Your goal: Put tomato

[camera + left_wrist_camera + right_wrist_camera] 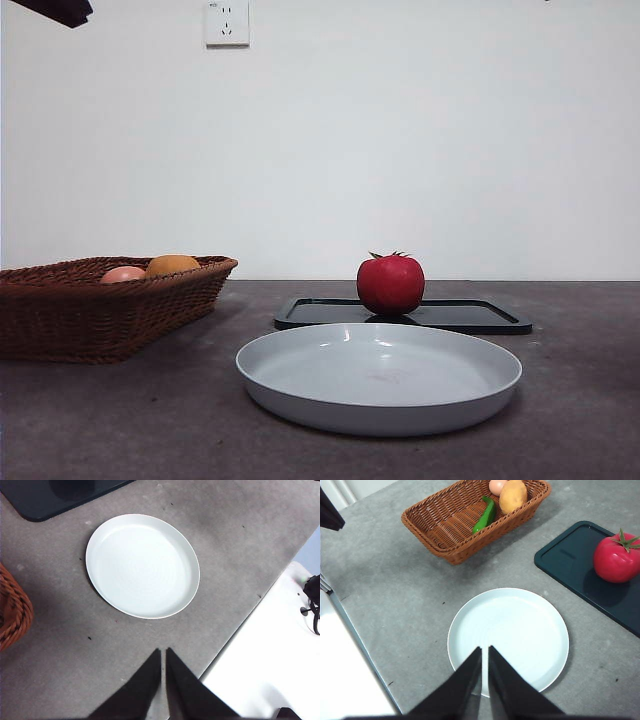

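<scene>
The glossy red tomato [390,283] with a green calyx stands on the black tray [470,316] behind the white plate [378,375]. It also shows in the right wrist view [616,558] on the tray [580,565]. The plate [508,637] is empty. My right gripper [484,652] is shut and empty, high above the plate's near rim. My left gripper [163,655] is shut and empty, high above the table near its edge, apart from the plate [142,565]. A black tip [58,9] of one arm shows at the front view's top left corner.
A brown wicker basket [95,305] stands at the left. It holds a yellow-brown potato, a pale pinkish egg [497,486] and a green vegetable [485,516]. A white surface [270,655] borders the table. A wall socket [227,22] is behind.
</scene>
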Action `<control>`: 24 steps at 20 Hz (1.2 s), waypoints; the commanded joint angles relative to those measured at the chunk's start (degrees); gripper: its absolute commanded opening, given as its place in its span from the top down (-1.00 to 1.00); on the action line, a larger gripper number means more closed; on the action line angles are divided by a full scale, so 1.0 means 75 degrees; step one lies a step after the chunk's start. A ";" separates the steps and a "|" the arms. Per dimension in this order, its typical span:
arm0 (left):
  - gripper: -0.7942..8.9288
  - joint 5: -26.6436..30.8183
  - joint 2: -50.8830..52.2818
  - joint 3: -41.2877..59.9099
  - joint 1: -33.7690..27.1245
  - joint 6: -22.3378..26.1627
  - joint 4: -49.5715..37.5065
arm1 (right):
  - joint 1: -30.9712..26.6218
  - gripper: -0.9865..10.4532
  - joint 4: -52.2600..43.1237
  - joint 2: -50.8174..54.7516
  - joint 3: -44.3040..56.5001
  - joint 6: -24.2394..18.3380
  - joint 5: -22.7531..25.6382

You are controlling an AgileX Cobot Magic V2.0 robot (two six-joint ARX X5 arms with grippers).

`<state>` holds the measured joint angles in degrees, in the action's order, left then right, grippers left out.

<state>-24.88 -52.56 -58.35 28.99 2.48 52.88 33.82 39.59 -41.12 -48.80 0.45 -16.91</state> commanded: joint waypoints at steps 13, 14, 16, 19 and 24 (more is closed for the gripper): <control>0.82 -0.0026 -0.0041 -0.0160 0.0044 0.0157 -0.0087 | 0.0073 0.81 -0.0079 -0.0044 -0.0020 0.0085 -0.0023; 0.82 -0.0026 -0.0009 -0.0157 0.0044 0.0157 -0.0163 | 0.0073 0.81 -0.0079 -0.0044 -0.0020 0.0085 -0.0020; 0.82 -0.0029 0.0221 -0.0157 0.0041 0.0128 -0.0137 | 0.0073 0.81 -0.0079 -0.0044 -0.0020 0.0085 -0.0023; 0.82 0.0248 0.0781 -0.0117 -0.0309 0.0632 -0.0997 | 0.0073 0.81 -0.0079 -0.0044 -0.0020 0.0085 -0.0020; 0.82 0.0624 0.2302 0.1029 -0.2078 0.1099 -0.4634 | 0.0073 0.81 -0.0079 -0.0044 -0.0020 0.0085 -0.0023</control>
<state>-20.34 -35.20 -50.83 13.43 9.19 20.12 33.82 39.57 -41.12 -48.80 0.47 -16.91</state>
